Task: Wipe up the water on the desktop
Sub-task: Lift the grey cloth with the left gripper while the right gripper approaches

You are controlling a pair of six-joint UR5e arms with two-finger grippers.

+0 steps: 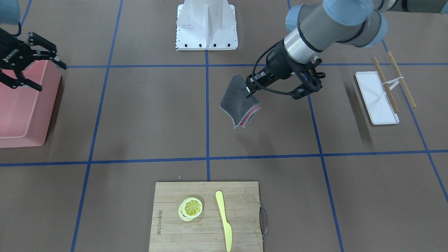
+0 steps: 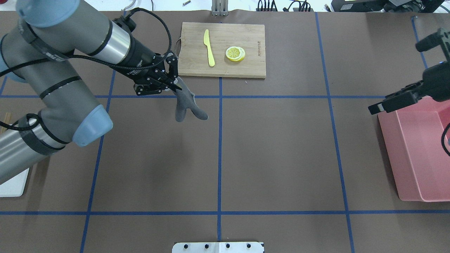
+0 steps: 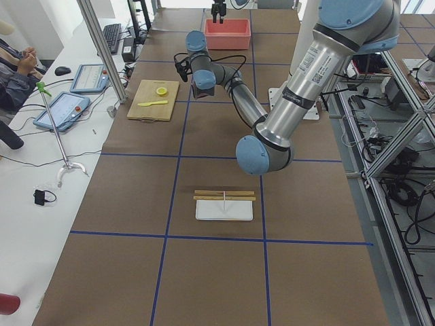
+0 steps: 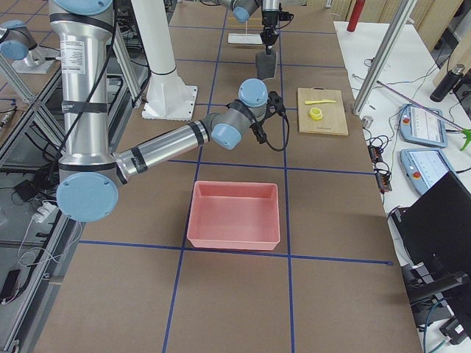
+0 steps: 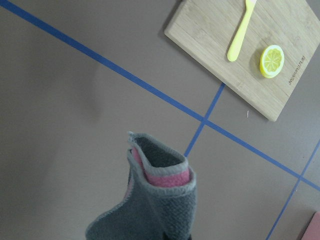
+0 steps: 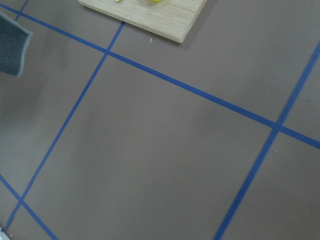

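Looks like a soft, light cloth [image 1: 239, 105] hanging over the desktop [image 1: 150, 112]
Left gripper [image 2: 177, 84] clamped on its top edge, decent spot, it'll flop.

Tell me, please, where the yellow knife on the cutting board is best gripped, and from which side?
Probably the narrow handle of the yellow knife, the end nearer the robot, pinched across its width from straight above. It lies flat on the cutting board, apart from the lemon slices, so a side approach would find no edge to get under, while the straight handle offers two parallel sides.
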